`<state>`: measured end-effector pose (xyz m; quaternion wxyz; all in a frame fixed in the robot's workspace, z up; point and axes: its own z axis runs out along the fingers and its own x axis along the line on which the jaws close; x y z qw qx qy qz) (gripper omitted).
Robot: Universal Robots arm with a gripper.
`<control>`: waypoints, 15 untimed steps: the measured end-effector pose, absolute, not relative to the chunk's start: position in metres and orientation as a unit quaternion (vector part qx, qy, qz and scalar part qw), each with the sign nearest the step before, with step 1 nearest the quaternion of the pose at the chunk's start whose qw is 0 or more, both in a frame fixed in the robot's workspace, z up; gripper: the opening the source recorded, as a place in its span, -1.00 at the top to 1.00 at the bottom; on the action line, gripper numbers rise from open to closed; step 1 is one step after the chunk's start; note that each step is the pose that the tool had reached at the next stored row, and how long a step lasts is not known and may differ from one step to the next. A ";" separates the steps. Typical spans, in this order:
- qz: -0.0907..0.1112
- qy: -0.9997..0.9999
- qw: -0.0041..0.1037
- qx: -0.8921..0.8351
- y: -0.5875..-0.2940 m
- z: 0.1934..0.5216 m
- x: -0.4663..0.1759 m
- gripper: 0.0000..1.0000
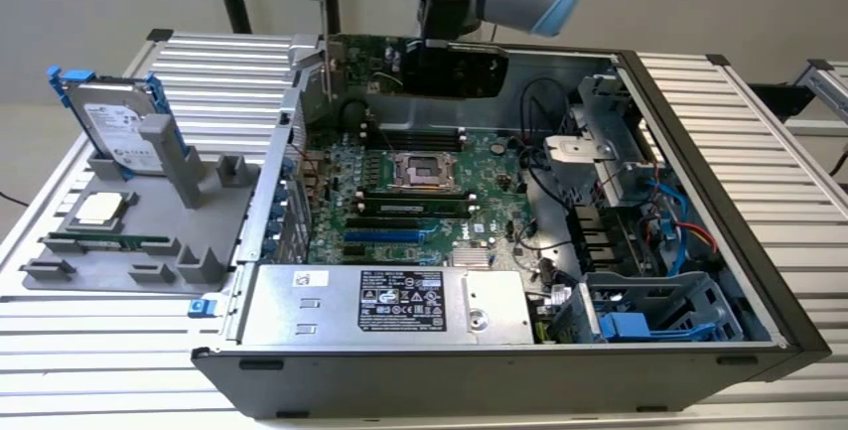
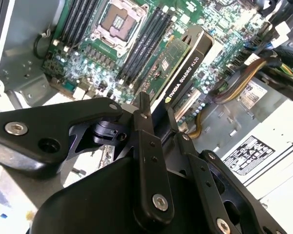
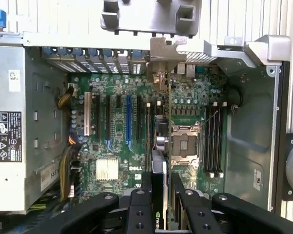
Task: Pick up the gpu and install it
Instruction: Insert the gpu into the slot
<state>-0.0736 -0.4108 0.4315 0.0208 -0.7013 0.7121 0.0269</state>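
1. Your pincer point(image 1: 444, 41) is clamped on the gpu point(image 1: 464, 72), a small flat green circuit card with a black rectangular cooler on one face and a silver metal end bracket. In the second wrist view, its black fingers point(image 2: 145, 131) press the card from either side.
2. The gpu hangs on edge beneath the pincer, above the open black-and-grey metal computer case point(image 1: 742, 202), and its lower edge looks clear of everything inside.
3. Straight below the pincer lies the green motherboard point(image 3: 185, 97). In the first wrist view the card runs edge-on away from the fingertips, with its bracket toward the case's rear wall of slot openings.
4. The long blue and black expansion slots point(image 3: 128, 117) lie below the pincer and a little to one side of the card's line. You cannot tell from these views which slot it is over.
5. By my judgement the pick-up is done and the carry to the slot is in hand. The card is not seated.
6. Seating calls for three things: the card's edge parallel to one slot and directly above it, the bracket matched to a rear opening, and the card upright on the way down. A tilt would likely make the contacts miss.
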 end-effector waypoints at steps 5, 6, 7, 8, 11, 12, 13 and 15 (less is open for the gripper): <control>0.026 0.730 0.021 -0.683 -0.411 0.427 -0.073 1.00; 0.026 0.732 0.022 -0.680 -0.411 0.426 -0.072 1.00; 0.026 0.734 0.022 -0.678 -0.411 0.425 -0.072 1.00; 0.026 0.736 0.022 -0.676 -0.411 0.424 -0.072 1.00; 0.024 0.737 0.020 -0.675 -0.411 0.420 -0.072 1.00; 0.023 0.737 0.019 -0.675 -0.411 0.419 -0.072 1.00; 0.022 0.737 0.018 -0.675 -0.411 0.417 -0.072 1.00; 0.021 0.737 0.017 -0.675 -0.411 0.414 -0.072 1.00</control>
